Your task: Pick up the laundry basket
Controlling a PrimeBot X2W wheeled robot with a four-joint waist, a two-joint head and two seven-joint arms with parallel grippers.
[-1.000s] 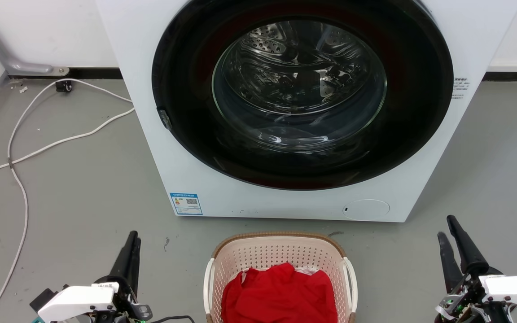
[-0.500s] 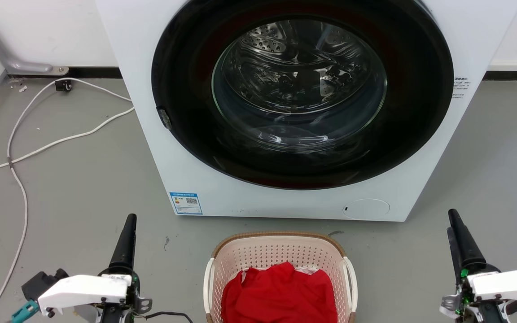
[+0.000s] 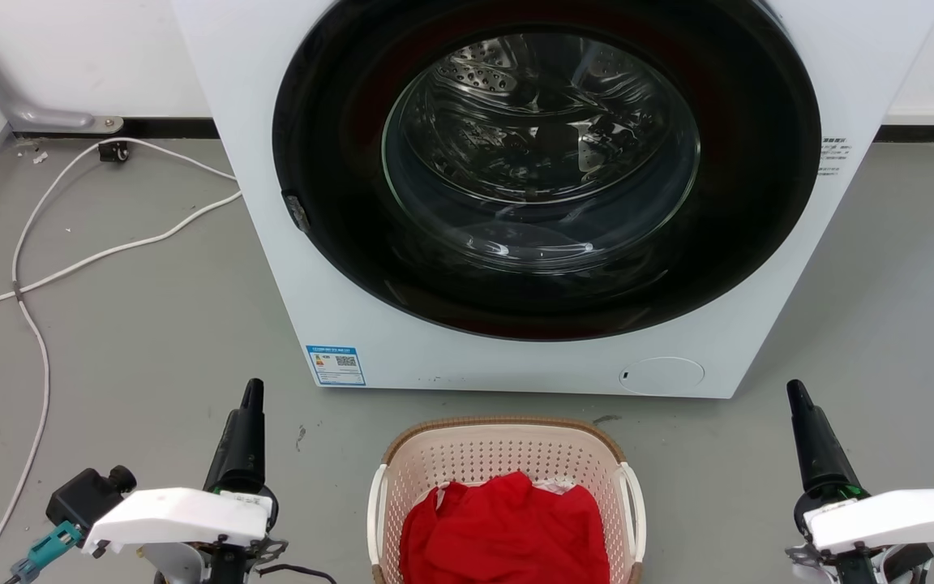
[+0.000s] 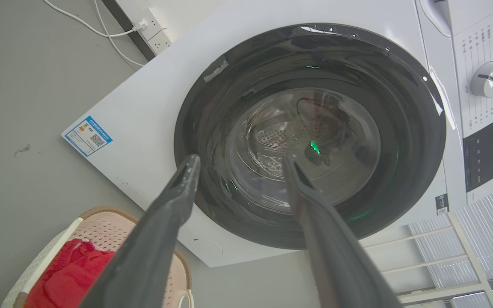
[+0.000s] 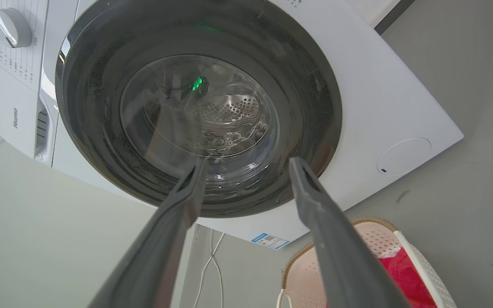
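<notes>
The laundry basket (image 3: 507,456) stands on the grey floor in front of the washing machine, at the bottom middle of the head view. It is cream-pink with perforated walls, a brown woven-look rim and white side handles. A red cloth (image 3: 506,531) lies inside it. My left gripper (image 3: 251,391) is above the floor to the basket's left and my right gripper (image 3: 793,391) to its right, both clear of it. Each is open and holds nothing, as the left gripper (image 4: 240,158) and right gripper (image 5: 248,161) show in their wrist views. The basket (image 4: 101,222) sits low left there, and the basket (image 5: 370,234) low right.
A white front-loading washing machine (image 3: 272,268) stands close behind the basket, its round dark glass door (image 3: 548,162) shut. White cables (image 3: 29,268) trail over the floor at the left, and a grey pipe (image 3: 5,101) runs along the wall. Bare grey floor lies on both sides of the basket.
Both grippers have turned on edge to the head view and drawn inward toward the basket, the left to the right and the right to the left. The basket has not moved.
</notes>
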